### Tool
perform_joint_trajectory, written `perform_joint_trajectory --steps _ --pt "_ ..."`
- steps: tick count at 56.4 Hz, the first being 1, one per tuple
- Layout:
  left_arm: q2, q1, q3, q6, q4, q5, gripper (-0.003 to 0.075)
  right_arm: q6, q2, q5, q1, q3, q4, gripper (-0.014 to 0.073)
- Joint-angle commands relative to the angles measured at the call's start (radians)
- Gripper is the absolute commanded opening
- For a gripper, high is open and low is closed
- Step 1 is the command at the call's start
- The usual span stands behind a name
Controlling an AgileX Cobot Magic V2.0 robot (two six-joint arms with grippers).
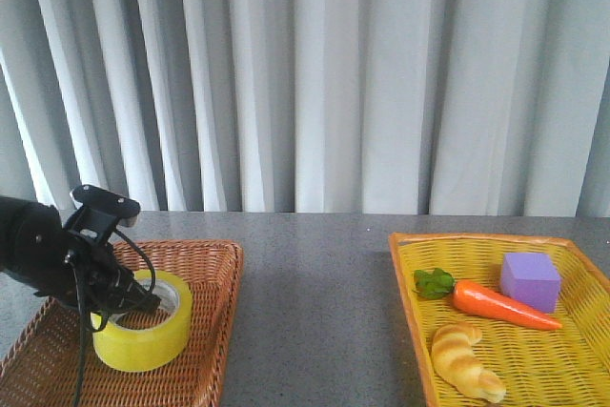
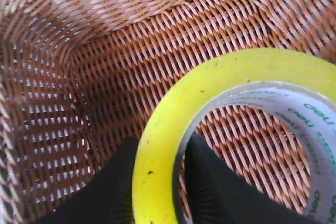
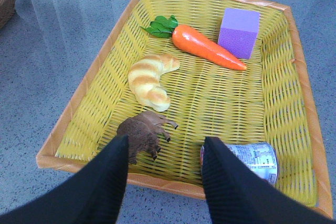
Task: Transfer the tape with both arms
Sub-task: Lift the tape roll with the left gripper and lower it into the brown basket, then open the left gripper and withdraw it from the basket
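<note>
1. Tape (image 1: pixel 143 335): a wide yellow roll with a white core, held above the floor of the brown wicker basket (image 1: pixel 205 331) at the table's 8 o'clock corner in the front view; green print is legible on the core in the left wrist view (image 2: pixel 252 129)
2. Left arm (image 1: pixel 38 254): black, with a loose cable, reaching in from 9 o'clock and ending at the roll's near-left wall
3. Left gripper (image 2: pixel 157 182): jaws narrow, closed across the tape's wall, with one finger (image 2: pixel 113 187) outside the yellow rim and the other inside the core
4. Brown wicker basket, interior (image 2: pixel 79 77): woven floor and sides surround the roll; the tape's underside is above the weave
5. Right gripper (image 3: pixel 164 182): jaws partly open with nothing between them, hovering above the near rim of the yellow tray (image 3: pixel 84 93); this gripper does not appear in the front view
6. Yellow tray (image 1: pixel 405 283): sits at the table's 4 o'clock corner, well apart from the wicker basket, with bare grey tabletop (image 1: pixel 315 293) between the two
7. Tray contents: an orange carrot (image 3: pixel 205 45) with green leaves, touching a purple block (image 3: pixel 239 32); a croissant (image 3: pixel 149 80) beside them; a brown animal figure (image 3: pixel 143 132) just beside the right gripper's one finger; a small can (image 3: pixel 252 161) lying on its side next to the other finger
8. Background: a pale pleated curtain (image 1: pixel 315 73) hangs behind the table at 12 o'clock
</note>
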Motion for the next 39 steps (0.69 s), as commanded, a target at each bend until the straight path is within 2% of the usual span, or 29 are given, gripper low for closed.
perform_joint_trajectory --steps 1,11,18,22,33,39 --pt "-0.041 0.003 -0.009 -0.015 -0.01 -0.117 0.0155 -0.001 0.001 -0.056 -0.007 -0.024 -0.034 0.0327" --pt "-0.003 0.003 -0.009 -0.015 -0.01 -0.083 0.0162 -0.001 0.001 -0.056 -0.007 -0.024 -0.034 0.0327" --pt "0.007 0.003 -0.009 -0.015 -0.01 -0.067 0.0195 -0.001 0.001 -0.056 -0.007 -0.024 -0.034 0.0327" --pt "0.007 0.003 -0.009 -0.015 -0.01 -0.067 0.0246 -0.001 0.001 -0.056 -0.007 -0.024 -0.034 0.0327" --pt "-0.002 0.003 -0.009 -0.015 -0.01 -0.043 0.0454 -0.001 0.001 -0.056 -0.007 -0.024 -0.034 0.0327" --pt "-0.05 0.003 -0.009 0.005 -0.009 0.009 0.0505 -0.001 0.001 -0.056 -0.007 -0.024 -0.034 0.0327"
